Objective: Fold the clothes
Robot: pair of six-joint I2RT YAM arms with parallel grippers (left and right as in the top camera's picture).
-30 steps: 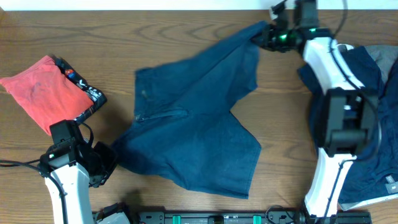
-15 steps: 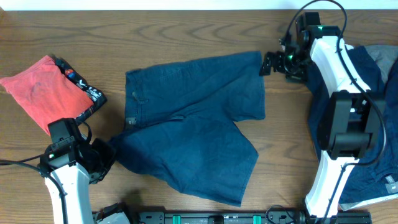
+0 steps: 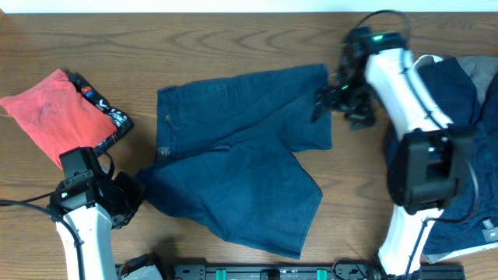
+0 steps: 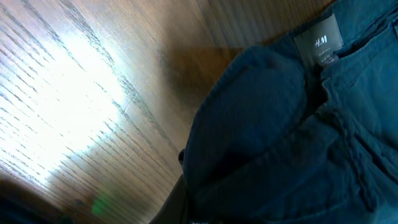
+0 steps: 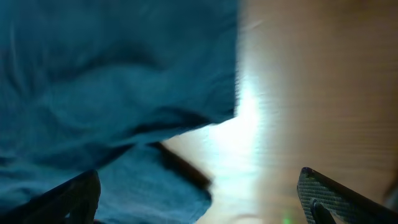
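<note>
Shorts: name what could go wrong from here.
1. The right pincer is open at the very hem of the shorts; closing there may catch only a sliver and slip.
2. The waist is bunched at the left pincer, so a fold may come out crooked.
3. The right arm crosses the pile and might snag it.

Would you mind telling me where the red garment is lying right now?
In the overhead view, the red garment lies on the left side of the table, apart from the blue shorts spread out to its right.
</note>
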